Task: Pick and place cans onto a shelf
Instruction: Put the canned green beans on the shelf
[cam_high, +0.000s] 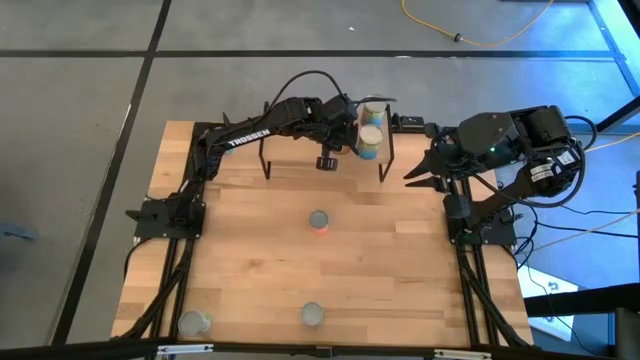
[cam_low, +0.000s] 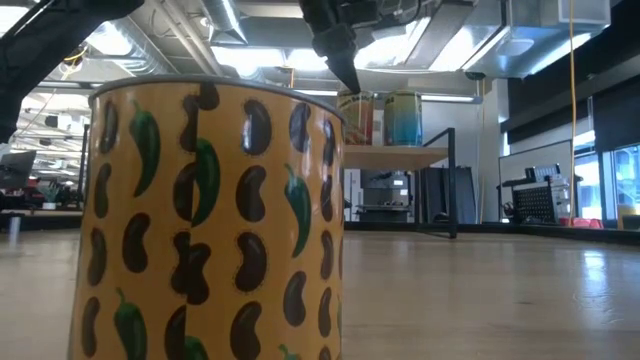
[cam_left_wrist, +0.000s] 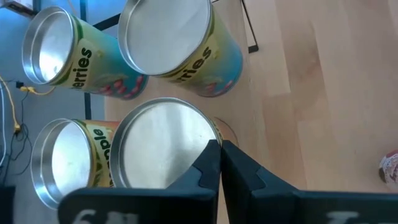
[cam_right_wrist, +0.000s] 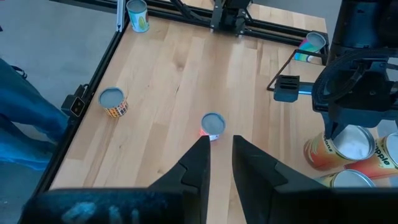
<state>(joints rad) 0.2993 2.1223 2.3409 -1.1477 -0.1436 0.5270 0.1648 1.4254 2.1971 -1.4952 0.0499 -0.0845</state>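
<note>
High view first: left arm stretched out over the shelf (cam_high: 325, 135), left gripper (cam_high: 352, 118) poised right above the cluster of cans at the shelf's right end. Right arm parked off by the table's right edge, right gripper (cam_high: 420, 172) pointing in toward the shelf.

Left wrist view, four silver tops packed together on the shelf: two berries cans (cam_left_wrist: 180, 46) w/ teal-blue labels, plus two orange-yellow ones nearer the cam. Left fingers pressed tip to tip, nothing between them, hovering over the lid of the nearest orange can (cam_left_wrist: 165, 146). So no can in hand; looks like a placement just got finished, judging by how things sit.

Right wrist view: right fingers (cam_right_wrist: 199, 162) slightly parted, empty, gap visible btwn them. Red-labelled can (cam_right_wrist: 212, 125) sits mid-table, straight ahead of that gripper. Another can (cam_right_wrist: 112, 102) w/ patterned label near the table's left side, a blue-and-white can (cam_right_wrist: 137, 15) at a far corner, one more (cam_right_wrist: 313, 42) by the other edge.

Low view: bean-and-pepper can (cam_low: 210, 220) fills the lens, upright, close to the cam; shelf cans visible behind it up on the plank.

Step in hand, I'd say: btwn picks. Four shelved, about four left on the table. Next move calls for lifting the left gripper clear w/o bumping the tight cluster, then opening wide and dropping onto the mid-table red can, closest target. Shelf's left half looks free, so place there.
</note>
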